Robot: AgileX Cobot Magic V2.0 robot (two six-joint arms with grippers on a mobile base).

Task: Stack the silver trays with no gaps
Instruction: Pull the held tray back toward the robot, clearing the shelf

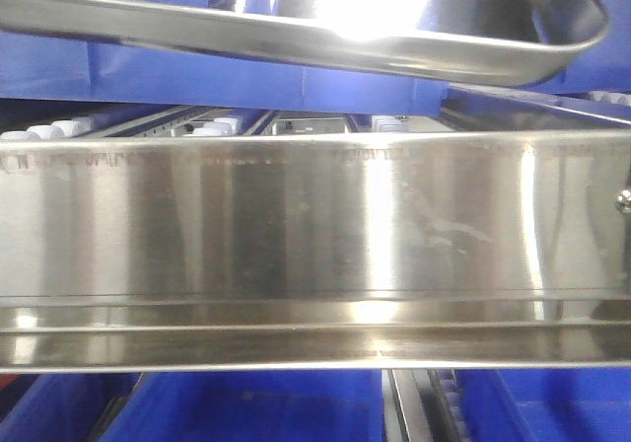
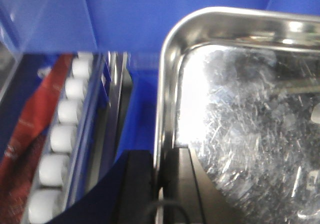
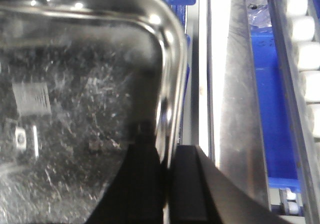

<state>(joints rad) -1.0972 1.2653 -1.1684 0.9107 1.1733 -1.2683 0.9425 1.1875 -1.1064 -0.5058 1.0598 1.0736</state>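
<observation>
Steel held by steel: silver tray [image 1: 296,37] clamped at both side rims.

You have the left gripper [image 2: 160,178] clenched on the tray's left rim wall, one black finger inside the tray and one outside. The right gripper [image 3: 167,178] is clenched on the opposite rim in the same way. A pinch on each side probably serves to hold the tray flat, so it can drop squarely into its mate and seat without a gap. The scuffed bottom faces both wrist cameras. In the front view the tray hangs above the long steel shelf rail [image 1: 315,215], apart from it, with blue bins [image 1: 246,403] behind and below. White rollers [image 3: 305,59] run just beside the bins. No second tray is in view, so you cannot confirm the stack target.
</observation>
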